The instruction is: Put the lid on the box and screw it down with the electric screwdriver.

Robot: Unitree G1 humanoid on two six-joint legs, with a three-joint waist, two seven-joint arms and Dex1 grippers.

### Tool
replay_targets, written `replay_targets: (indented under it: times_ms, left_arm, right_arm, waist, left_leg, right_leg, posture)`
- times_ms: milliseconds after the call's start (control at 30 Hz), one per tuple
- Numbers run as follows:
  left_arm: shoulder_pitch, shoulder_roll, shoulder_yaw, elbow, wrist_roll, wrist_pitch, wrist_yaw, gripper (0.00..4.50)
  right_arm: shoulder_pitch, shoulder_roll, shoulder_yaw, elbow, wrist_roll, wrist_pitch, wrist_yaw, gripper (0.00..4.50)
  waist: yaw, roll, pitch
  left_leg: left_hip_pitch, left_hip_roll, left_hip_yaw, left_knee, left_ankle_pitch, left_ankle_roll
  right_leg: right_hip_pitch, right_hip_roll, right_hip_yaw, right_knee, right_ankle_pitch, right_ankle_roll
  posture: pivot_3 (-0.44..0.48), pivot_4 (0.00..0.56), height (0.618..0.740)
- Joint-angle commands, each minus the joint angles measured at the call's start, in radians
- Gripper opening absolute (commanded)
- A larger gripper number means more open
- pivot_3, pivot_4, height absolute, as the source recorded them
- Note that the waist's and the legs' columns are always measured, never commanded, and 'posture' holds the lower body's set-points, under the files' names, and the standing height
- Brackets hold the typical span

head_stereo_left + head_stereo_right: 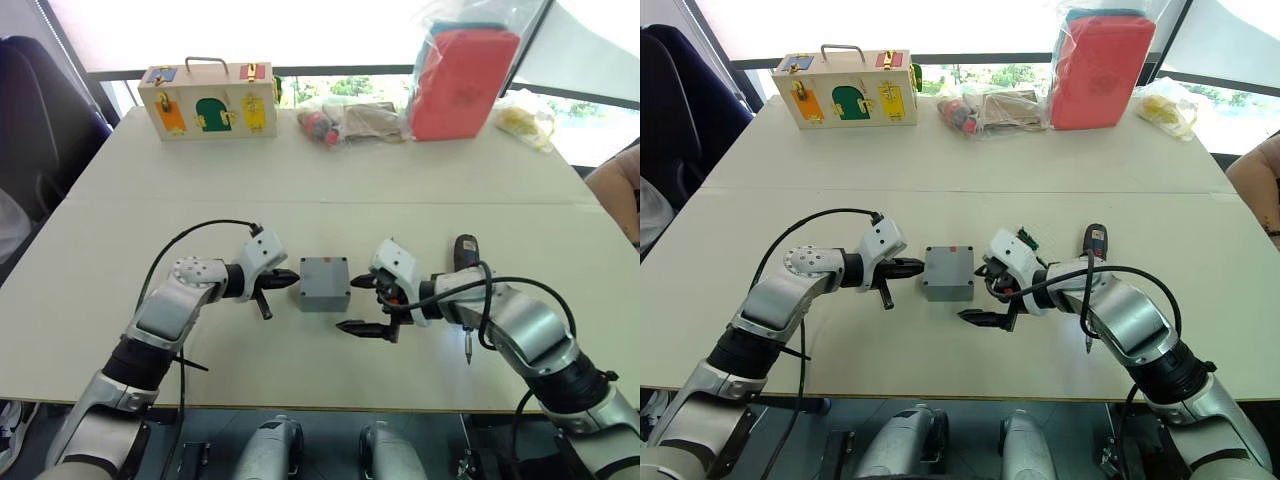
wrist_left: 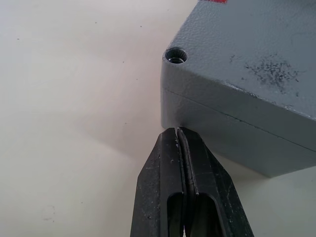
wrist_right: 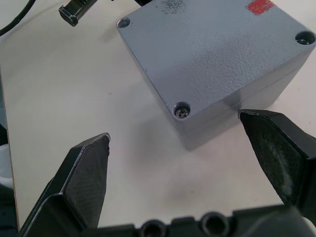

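Head views first: grey box sitting mid-counter with the lid already on top, small red mark facing the far side. Left claw just beside the box's left wall, fingers pressed together, tip pointing at it. Right claw just off the box's right side, spread wide, one finger up near the box's top edge and the other lower, toward the near edge of the counter. Electric screwdriver lying on the counter behind the right forearm, partly hidden by the arm and a black cable. Wooden box with handle and coloured latches at the far left of the counter, red case in a plastic bag at the far right, a few more bagged bits between them.

Left wrist view: closed fingers right up against the lower corner of the box, seam between lid and box clearly visible, one corner screw hole up top. Touching or a hair apart, can't tell.

Right wrist view: two fingers wide apart, nothing between them but bare counter. Near corner of the lidded box just ahead, a screw seated in that corner hole, red mark partway along the far edge.
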Motion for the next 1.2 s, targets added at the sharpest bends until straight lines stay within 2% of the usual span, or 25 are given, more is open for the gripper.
replay_targets:
  times_ms: [33, 167, 267, 400, 500, 567, 667, 800, 833, 867, 1200]
  left_arm:
    - [-0.016, 0.001, 0.014, -0.023, -0.006, -0.019, -0.006, 0.0]
    - [0.004, 0.042, 0.046, -0.06, -0.026, -0.002, -0.027, 0.0]
    - [0.018, 0.086, 0.125, -0.115, -0.114, 0.048, -0.073, 0.0]
    - [0.019, 0.106, 0.219, -0.171, -0.252, 0.134, -0.117, 0.0]
    - [-0.003, 0.116, 0.241, -0.183, -0.303, 0.168, -0.133, 0.0]
    - [-0.018, 0.125, 0.23, -0.194, -0.314, 0.171, -0.146, 0.0]
    - [-0.035, 0.128, 0.21, -0.207, -0.316, 0.168, -0.147, 0.0]
    - [-0.043, 0.121, 0.201, -0.239, -0.327, 0.183, -0.127, 0.0]
    - [-0.039, 0.121, 0.2, -0.252, -0.331, 0.189, -0.121, 0.0]
    - [-0.032, 0.121, 0.201, -0.266, -0.335, 0.195, -0.115, 0.0]
    - [0.002, 0.136, 0.205, -0.317, -0.367, 0.227, -0.085, 0.0]
  right_arm:
    - [0.004, -0.008, -0.051, -0.057, 0.025, 0.011, -0.001, 4.46]
    - [0.033, -0.072, -0.147, -0.093, 0.069, 0.042, 0.026, 4.46]
    - [0.053, -0.128, -0.284, -0.106, 0.153, 0.088, 0.061, 4.46]
    - [0.03, -0.125, -0.391, -0.026, 0.201, 0.115, 0.038, 4.46]
    - [-0.036, -0.083, -0.385, 0.151, 0.138, 0.041, -0.012, 4.46]
    - [-0.086, -0.049, -0.334, 0.31, 0.057, -0.057, -0.037, 4.46]
    - [-0.137, -0.008, -0.27, 0.492, -0.033, -0.183, -0.04, 3.91]
    - [-0.181, 0.031, -0.237, 0.634, -0.088, -0.279, -0.016, 2.49]
    - [-0.188, 0.036, -0.233, 0.657, -0.1, -0.298, -0.013, 1.97]
    - [-0.194, 0.042, -0.233, 0.676, -0.107, -0.311, -0.012, 1.7]
    - [-0.201, 0.067, -0.243, 0.718, -0.13, -0.337, 0.0, 1.7]
  waist:
    - [0.0, 0.0, 0.0]
    - [0.0, 0.0, 0.0]
    - [-0.001, 0.0, 0.0]
    - [-0.002, 0.0, 0.0]
    - [-0.002, 0.0, 0.0]
    - [-0.002, 0.0, 0.0]
    - [-0.001, 0.0, 0.0]
    - [-0.004, 0.0, 0.0]
    - [-0.004, 0.0, 0.0]
    - [-0.004, 0.0, 0.0]
    - [-0.005, 0.0, 0.0]
  left_leg:
    - [0.0, 0.0, 0.0, 0.0, 0.0, 0.0]
    - [0.0, 0.0, 0.0, 0.0, 0.0, 0.0]
    - [0.0, 0.0, 0.0, 0.0, 0.0, 0.0]
    - [0.001, 0.001, 0.0, 0.0, -0.001, 0.001]
    - [0.001, 0.001, 0.0, 0.0, 0.0, 0.001]
    - [0.001, 0.0, 0.0, 0.0, 0.0, 0.0]
    - [0.002, 0.0, 0.001, 0.0, 0.001, -0.002]
    - [0.001, 0.0, 0.001, 0.0, 0.001, -0.002]
    - [0.001, 0.0, 0.001, 0.0, 0.001, -0.002]
    - [0.001, 0.0, 0.001, 0.0, 0.001, -0.002]
    - [0.001, 0.001, 0.001, 0.0, 0.002, -0.003]
  right_leg:
    - [0.0, 0.0, 0.0, 0.0, 0.0, 0.0]
    - [0.0, 0.0, 0.0, 0.0, 0.0, 0.0]
    - [0.0, 0.0, 0.0, 0.0, 0.0, 0.0]
    - [0.0, 0.0, 0.0, -0.001, 0.0, 0.0]
    - [0.001, 0.0, 0.0, -0.001, 0.0, 0.0]
    - [0.001, 0.0, 0.001, -0.001, 0.0, 0.0]
    - [0.001, 0.0, 0.0, 0.0, 0.0, 0.0]
    - [0.001, 0.0, 0.0, 0.0, 0.0, 0.0]
    - [0.001, 0.0, 0.001, 0.0, 0.0, 0.0]
    - [0.001, 0.0, 0.001, 0.0, 0.0, 0.0]
    - [0.001, 0.001, 0.001, 0.0, 0.0, 0.0]
  posture:
    - [0.0, 0.15, 0.74]
    - [0.0, 0.15, 0.74]
    - [0.0, 0.15, 0.74]
    - [0.0, 0.15, 0.74]
    - [0.0, 0.15, 0.74]
    - [0.0, 0.15, 0.74]
    - [0.0, 0.15, 0.74]
    - [0.0, 0.15, 0.74]
    - [0.0, 0.15, 0.74]
    - [0.0, 0.15, 0.74]
    - [0.0, 0.15, 0.74]
